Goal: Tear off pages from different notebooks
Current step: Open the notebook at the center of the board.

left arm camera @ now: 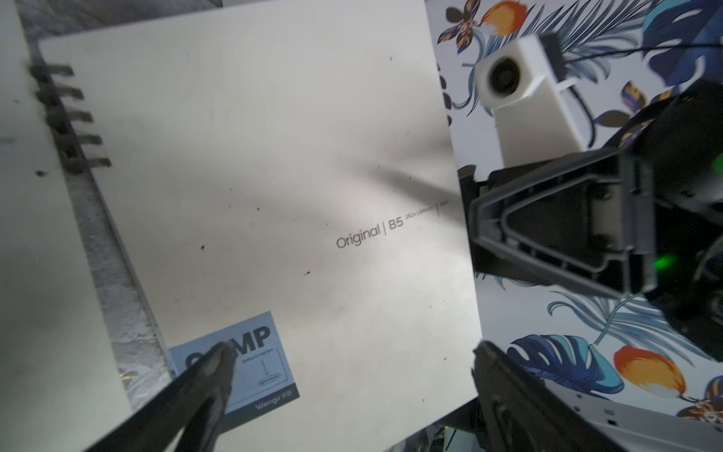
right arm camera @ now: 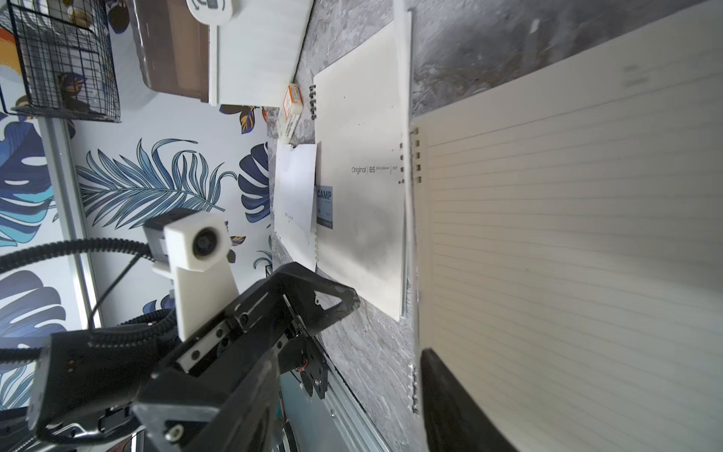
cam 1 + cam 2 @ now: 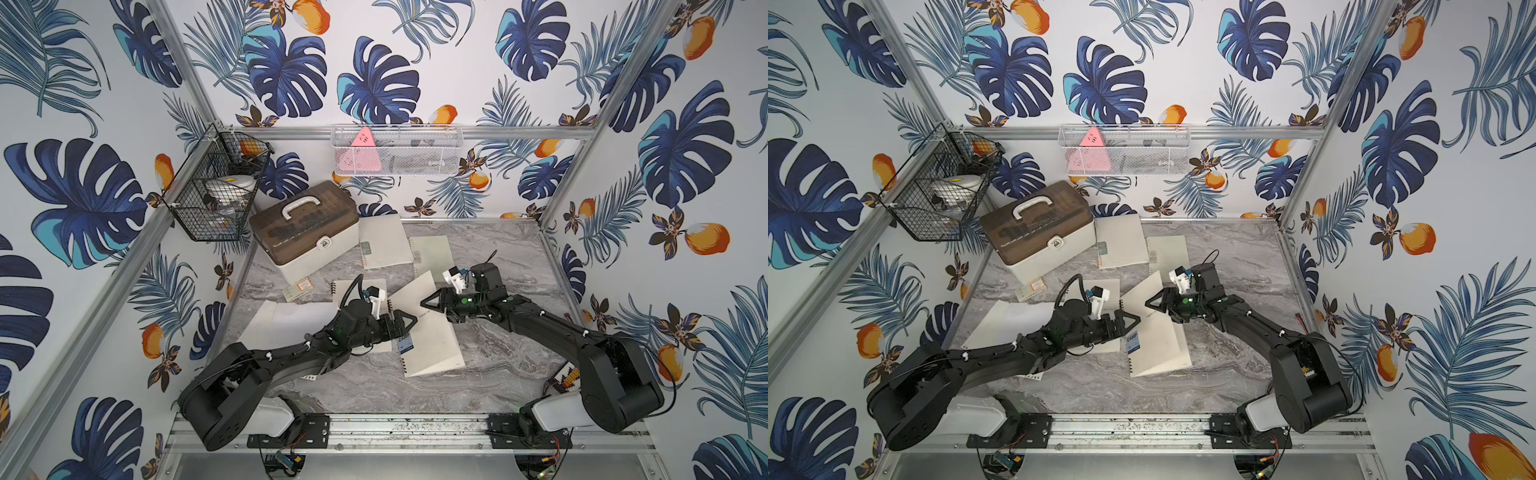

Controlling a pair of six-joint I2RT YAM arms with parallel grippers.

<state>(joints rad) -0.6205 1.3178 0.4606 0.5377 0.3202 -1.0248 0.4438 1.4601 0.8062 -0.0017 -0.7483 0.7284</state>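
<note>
Legibly, blue "CAMP" label (image 1: 266,375) and "Original | B5" print on notebook (image 1: 274,137).

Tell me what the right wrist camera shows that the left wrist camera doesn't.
Only the right wrist view: a lined page, the brown-lidded box and the black wire basket. Only the left wrist view: a finger of the left gripper over a blue CAMP label. Both: a cream notebook cover printed Original B5, the marble table.
</note>
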